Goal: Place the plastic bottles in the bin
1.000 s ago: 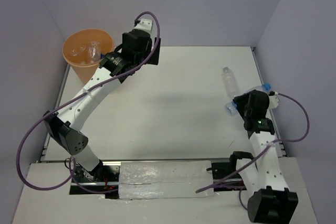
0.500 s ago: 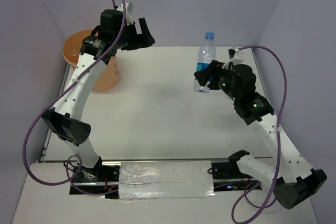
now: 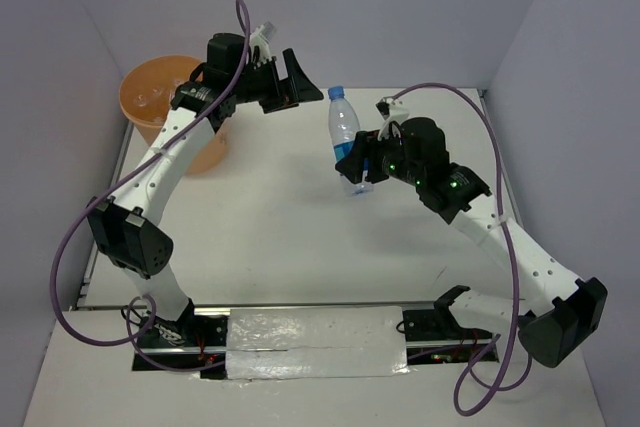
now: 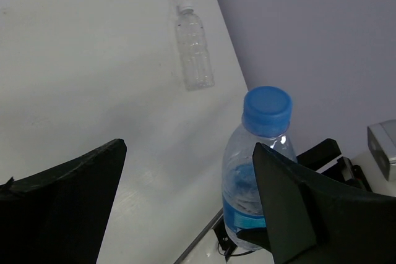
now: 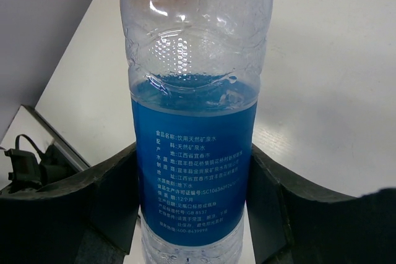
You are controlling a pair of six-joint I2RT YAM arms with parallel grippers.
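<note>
My right gripper (image 3: 362, 163) is shut on a clear plastic bottle (image 3: 345, 147) with a blue cap and a blue label, holding it upright above the middle of the table. In the right wrist view the fingers (image 5: 111, 196) press on both sides of the label (image 5: 192, 171). My left gripper (image 3: 300, 95) is open and empty, just left of the bottle's cap, to the right of the orange bin (image 3: 200, 72). The held bottle (image 4: 260, 165) shows near its right finger. A second clear bottle (image 4: 195, 47) lies on the table.
The bin stands at the far left corner against the purple walls (image 3: 400, 7). Clear bottle shapes show faintly inside it (image 3: 150, 97). The lying bottle is hidden under my right arm in the top view. A taped strip (image 3: 315, 342) runs along the near edge.
My right gripper picked the blue-label bottle off the table, stood it upright and carried it left to the middle. My left gripper swung right, away from the bin, towards the bottle.
</note>
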